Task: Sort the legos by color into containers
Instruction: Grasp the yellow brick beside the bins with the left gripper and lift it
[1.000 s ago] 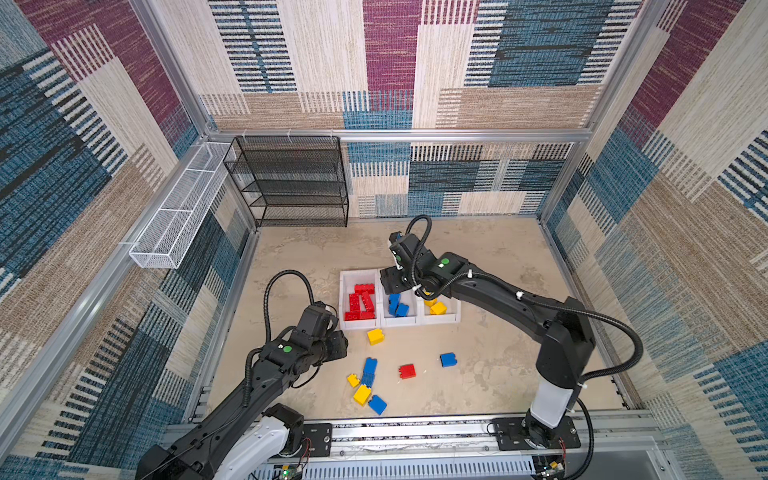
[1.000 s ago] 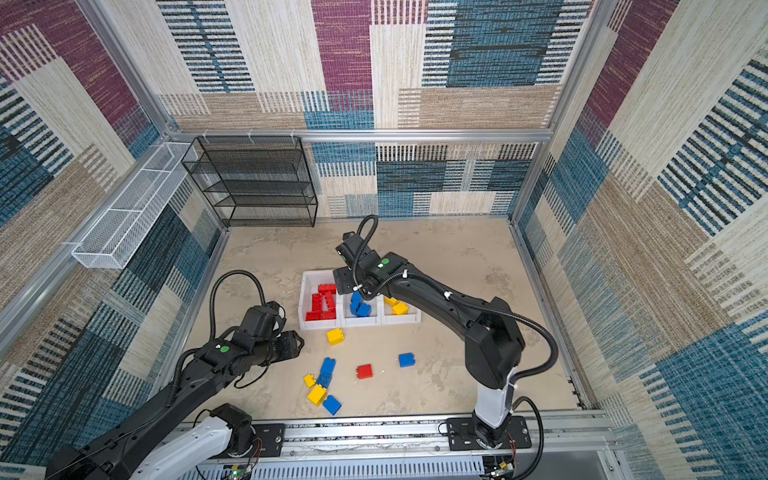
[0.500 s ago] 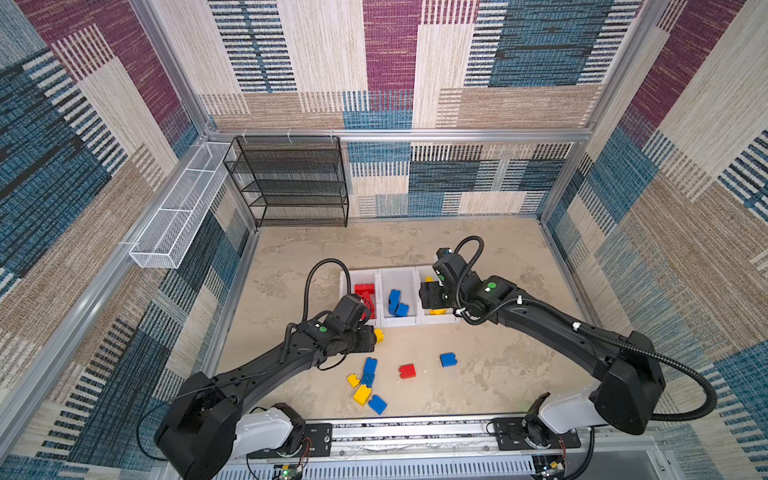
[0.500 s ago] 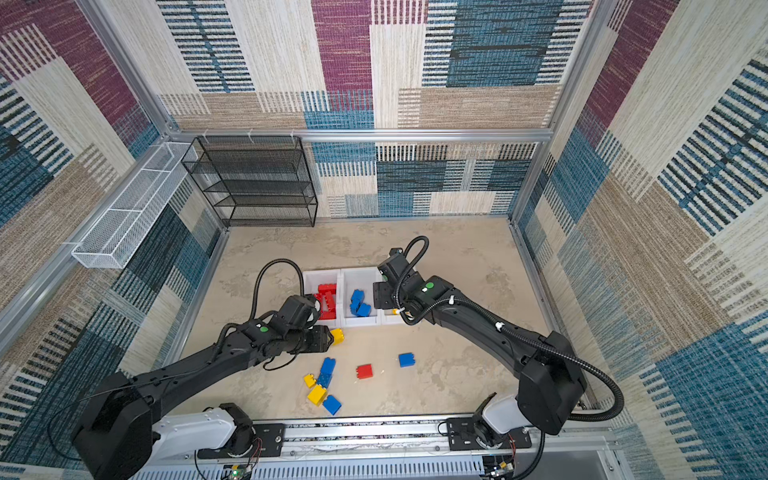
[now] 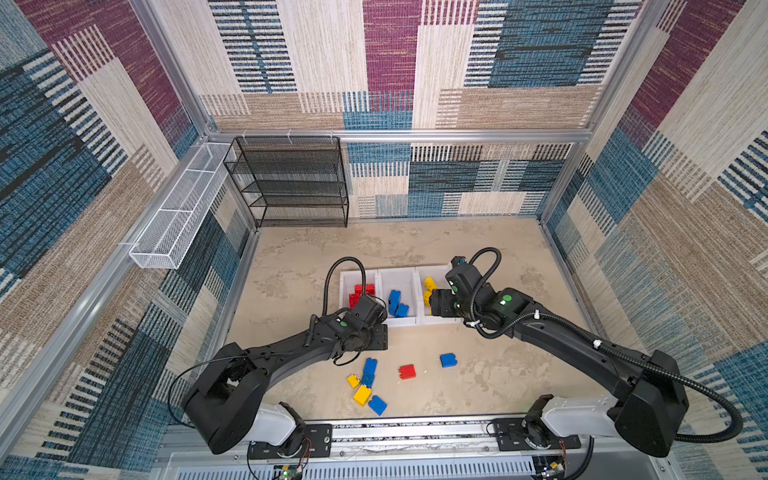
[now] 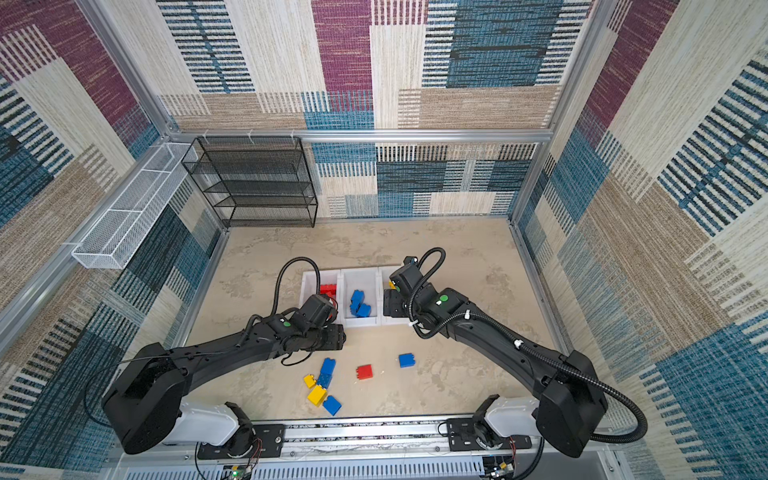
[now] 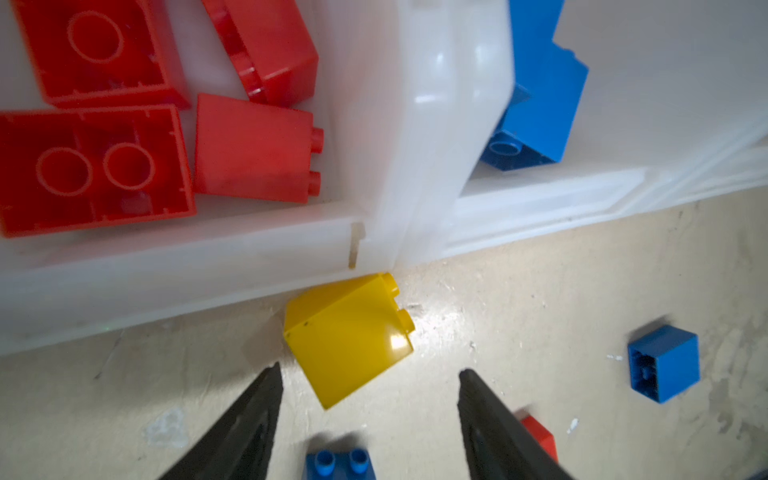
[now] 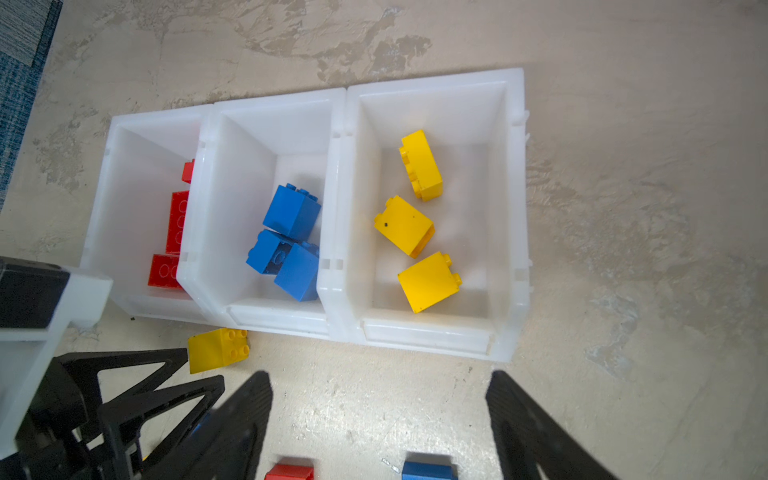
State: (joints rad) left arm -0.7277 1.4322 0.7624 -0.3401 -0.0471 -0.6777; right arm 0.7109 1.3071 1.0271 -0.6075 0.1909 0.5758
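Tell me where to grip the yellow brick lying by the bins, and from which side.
Take the yellow brick from above with the left gripper, jaws on its studded end and the opposite end. It lies on its side, one flat face close against the front wall of the bins, so a finger likely won't fit there; the two ends stand free.

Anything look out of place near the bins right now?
Yes: one yellow brick lies tipped on its side on the table, against the front wall where the red bin meets the blue bin, outside every bin.
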